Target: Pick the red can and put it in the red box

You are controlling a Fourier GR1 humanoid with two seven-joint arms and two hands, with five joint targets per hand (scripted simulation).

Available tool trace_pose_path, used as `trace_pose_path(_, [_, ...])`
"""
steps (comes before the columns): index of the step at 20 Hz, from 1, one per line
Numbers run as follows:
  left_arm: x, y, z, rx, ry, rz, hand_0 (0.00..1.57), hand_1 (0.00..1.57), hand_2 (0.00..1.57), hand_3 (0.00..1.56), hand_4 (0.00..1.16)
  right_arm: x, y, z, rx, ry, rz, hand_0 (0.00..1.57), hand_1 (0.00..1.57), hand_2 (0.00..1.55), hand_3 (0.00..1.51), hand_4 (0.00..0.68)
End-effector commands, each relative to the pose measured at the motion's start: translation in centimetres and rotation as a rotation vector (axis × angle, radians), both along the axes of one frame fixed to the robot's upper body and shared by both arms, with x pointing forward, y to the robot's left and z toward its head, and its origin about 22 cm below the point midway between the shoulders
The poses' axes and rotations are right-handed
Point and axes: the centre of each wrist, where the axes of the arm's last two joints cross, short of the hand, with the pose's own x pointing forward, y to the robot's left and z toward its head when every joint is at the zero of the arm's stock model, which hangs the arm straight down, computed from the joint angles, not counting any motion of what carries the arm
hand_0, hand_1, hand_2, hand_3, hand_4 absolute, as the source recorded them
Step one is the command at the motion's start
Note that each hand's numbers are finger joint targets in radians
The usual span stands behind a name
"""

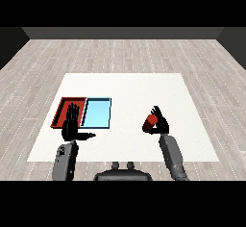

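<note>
The red can (151,121) is at the right of the white table, held in my right hand (160,123), whose fingers curl round it from the right side. The red tray (62,107) lies at the left of the table, partly covered by my left hand (71,125). That hand is held upright over the tray's near edge with straight fingers and the thumb stuck out to the right, holding nothing.
A light blue tray (97,112) lies right beside the red tray, on its right. The white table (134,89) stretches between the trays and the can. A grey wooden floor surrounds the table.
</note>
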Motion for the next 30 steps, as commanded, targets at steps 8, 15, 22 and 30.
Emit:
trace_pose_path(8, [-1.2, -0.7, 0.5, -0.021, -0.02, -0.001, 0.0, 0.0, 0.0, 0.0, 0.0, 1.1, 1.3, -1.1, -0.011, 0.015, 0.005, 0.0, 0.0, 0.0, 0.0, 0.0])
trace_pose_path(15, [-0.6, 0.1, 2.6, -0.001, -0.026, 0.017, 0.0, 0.0, 0.0, 0.0, 0.0, 0.8, 3.6, 0.1, -0.043, 0.045, 0.023, 0.0, 0.0, 0.0, 0.0, 0.0])
trace_pose_path(22, [-1.0, -0.2, -1.2, -0.013, -0.032, -0.005, 0.0, 0.0, 0.0, 0.0, 0.0, 2.2, 1.4, -0.4, -0.048, 0.069, -0.001, 0.0, 0.0, 0.0, 0.0, 0.0])
trace_pose_path(30, [0.4, 1.2, 1.7, -0.01, -0.02, -0.022, 0.0, 0.0, 0.0, 0.0, 0.0, 1.5, 2.2, -0.6, -0.243, 0.109, -0.084, 1.54, 1.54, 1.47, 1.42, 0.575])
